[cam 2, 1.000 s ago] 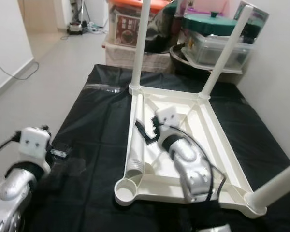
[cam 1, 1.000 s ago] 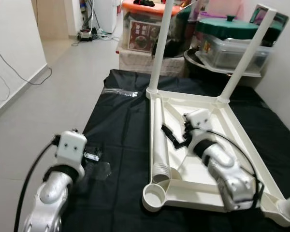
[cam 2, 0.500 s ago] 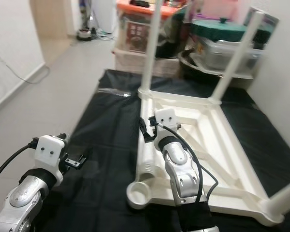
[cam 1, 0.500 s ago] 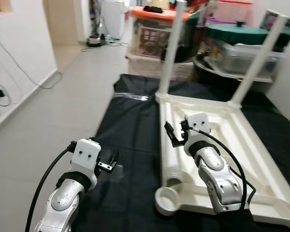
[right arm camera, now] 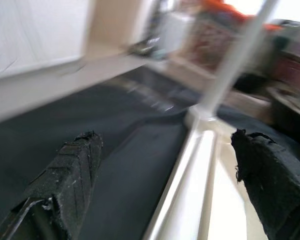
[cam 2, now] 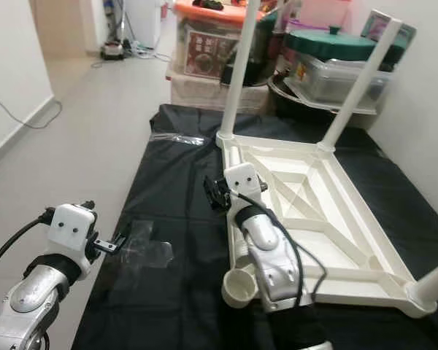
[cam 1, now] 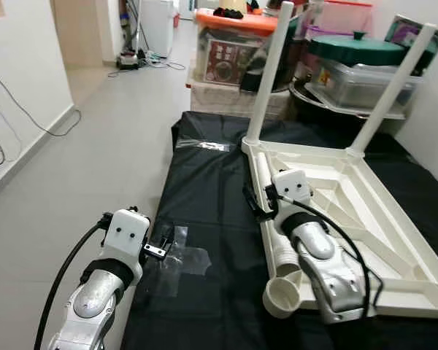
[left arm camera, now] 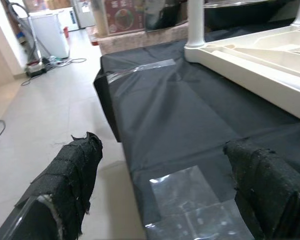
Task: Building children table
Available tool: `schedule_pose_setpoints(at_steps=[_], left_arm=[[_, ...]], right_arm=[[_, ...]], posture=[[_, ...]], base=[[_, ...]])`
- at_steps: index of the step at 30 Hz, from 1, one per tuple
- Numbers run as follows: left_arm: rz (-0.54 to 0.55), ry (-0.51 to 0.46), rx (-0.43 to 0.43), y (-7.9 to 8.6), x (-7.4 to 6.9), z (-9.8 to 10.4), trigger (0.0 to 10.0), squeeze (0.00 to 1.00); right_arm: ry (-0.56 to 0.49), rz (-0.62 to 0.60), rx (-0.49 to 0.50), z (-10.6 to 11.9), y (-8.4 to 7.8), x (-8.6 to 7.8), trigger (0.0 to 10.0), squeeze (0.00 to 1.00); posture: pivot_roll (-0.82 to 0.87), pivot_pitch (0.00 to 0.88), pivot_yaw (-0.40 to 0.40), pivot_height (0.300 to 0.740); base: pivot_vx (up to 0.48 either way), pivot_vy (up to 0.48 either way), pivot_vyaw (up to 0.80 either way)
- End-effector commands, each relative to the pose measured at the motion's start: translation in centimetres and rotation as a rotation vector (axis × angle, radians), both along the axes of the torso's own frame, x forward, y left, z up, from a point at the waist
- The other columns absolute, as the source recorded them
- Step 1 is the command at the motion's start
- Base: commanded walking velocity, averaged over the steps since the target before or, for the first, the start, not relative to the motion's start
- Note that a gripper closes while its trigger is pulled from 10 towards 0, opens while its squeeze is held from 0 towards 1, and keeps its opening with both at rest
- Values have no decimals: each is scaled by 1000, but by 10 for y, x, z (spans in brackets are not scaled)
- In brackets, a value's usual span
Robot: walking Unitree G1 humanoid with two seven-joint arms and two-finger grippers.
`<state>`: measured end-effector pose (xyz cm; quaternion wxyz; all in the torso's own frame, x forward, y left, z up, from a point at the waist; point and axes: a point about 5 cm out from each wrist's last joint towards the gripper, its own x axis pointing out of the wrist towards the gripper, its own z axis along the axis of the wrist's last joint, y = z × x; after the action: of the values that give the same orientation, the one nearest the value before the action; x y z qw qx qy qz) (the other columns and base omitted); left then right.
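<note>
**Loose leg waits along tabletop's near-left edge**

Upside-down white tabletop (cam 2: pixel 328 219) lies on black sheet (cam 1: pixel 204 182), w/ two legs (cam 2: pixel 237 69) already upright at its 12 o'clock corners, so prob. flipped to expose the sockets. Empty corner socket (cam 2: pixel 237 288) sits at 6 o'clock. A loose white leg tube (cam 1: pixel 274 233) lies along the left rim. R gripper (cam 1: pixel 257 204) hovers over that rim approx. above the tube, fingers spread wide, holding nothing, likely lining up a grab. L gripper (cam 1: pixel 160 244) is at 9 o'clock over clear tape (left arm camera: pixel 190 200) on the sheet, also wide open & empty.
</note>
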<state>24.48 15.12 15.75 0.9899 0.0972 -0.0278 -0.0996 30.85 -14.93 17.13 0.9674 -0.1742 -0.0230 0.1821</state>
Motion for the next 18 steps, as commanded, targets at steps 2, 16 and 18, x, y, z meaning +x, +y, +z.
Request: schedule_pose_setpoints(at_steps=[2,16,18], left_arm=[[-14,6,7,-3,0,-4,10000,0],[-16,-2,7,-4,2,-4,10000,0],[-14,-2,8,-3,2,-4,10000,0]], right_arm=[[86,281,-104,-3,-7,-20,10000,0],[309,509,-348,-12,-46,-28,10000,0],[331,539,-348,-13,-44,-30,10000,0]], posture=[[61,0,-109,740],[57,0,-120,740],[57,0,-120,740]], base=[[0,0,0],[0,0,0],[0,0,0]])
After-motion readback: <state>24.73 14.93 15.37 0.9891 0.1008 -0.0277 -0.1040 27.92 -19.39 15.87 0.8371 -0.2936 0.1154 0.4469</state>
